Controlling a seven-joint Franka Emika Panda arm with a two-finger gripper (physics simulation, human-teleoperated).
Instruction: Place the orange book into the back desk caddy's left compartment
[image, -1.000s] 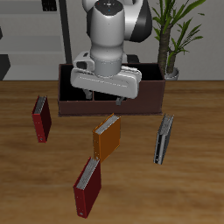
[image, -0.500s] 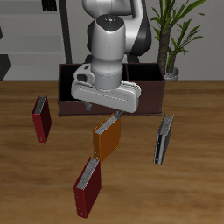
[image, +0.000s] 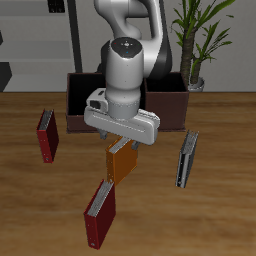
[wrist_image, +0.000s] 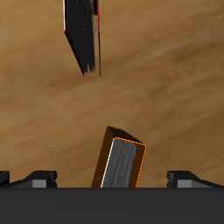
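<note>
Gripper (image: 124, 143) was hanging just above the orange book (image: 121, 160), which stood on the table in front of the back desk caddy (image: 76, 118), near mid-table. Wrist view showed the orange book (wrist_image: 122, 163) between the two finger bases, fingers spread wide, nothing held — so open, not yet on the book.

Judgement: the step was the approach to grasp. To do it well:
- Book sat tilted relative to the finger line in the wrist view, so rotate the wrist until the pads face the covers squarely, not the corners.
- Centre over the spine before descending — an off-centre pinch would likely let a thin hardcover pivot or tip.
- Go low enough for the pads to take a solid part of the covers, then close.
- Dark red book (wrist_image: 84, 35) lay close by in the wrist view; keep clear of it.

Left compartment (image: 80, 97) sat farther back, partly hidden by the arm; lift well clear of the caddy's wall before moving over.
</note>
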